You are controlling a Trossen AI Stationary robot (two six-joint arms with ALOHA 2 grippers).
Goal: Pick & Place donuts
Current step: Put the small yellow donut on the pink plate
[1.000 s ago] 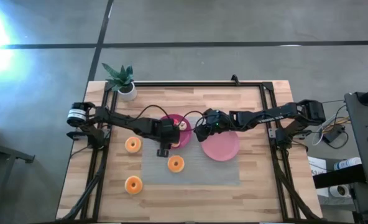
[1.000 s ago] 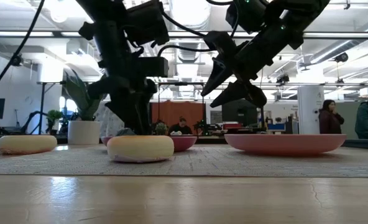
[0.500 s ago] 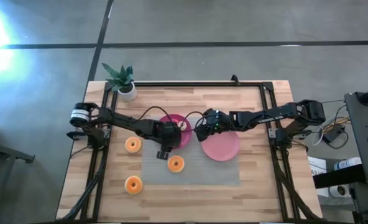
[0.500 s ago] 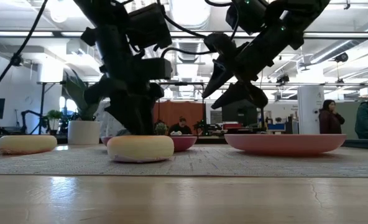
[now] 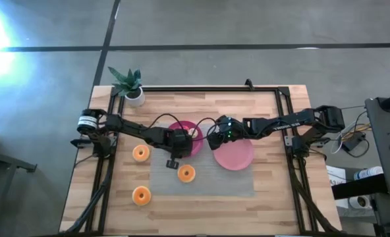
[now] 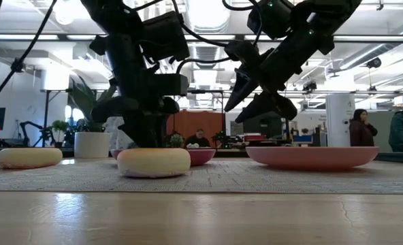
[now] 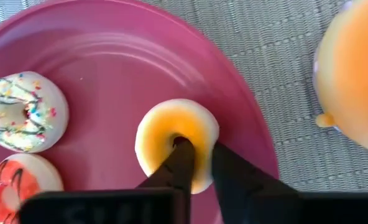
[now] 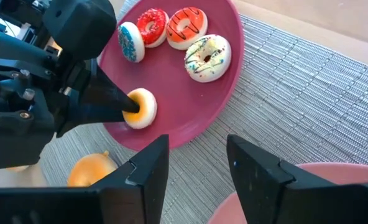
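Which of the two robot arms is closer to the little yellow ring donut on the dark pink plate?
The left. Its gripper has its jaws closed on the small yellow ring donut on the dark pink plate. The right gripper hovers apart, between the two plates, jaws open.

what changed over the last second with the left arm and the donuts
The left tool closed on the yellow donut lying on the dark pink plate, one finger through its hole. Before, it stood open above that plate. The right tool stayed open, hovering between the two plates. The three orange donuts on the table did not move.
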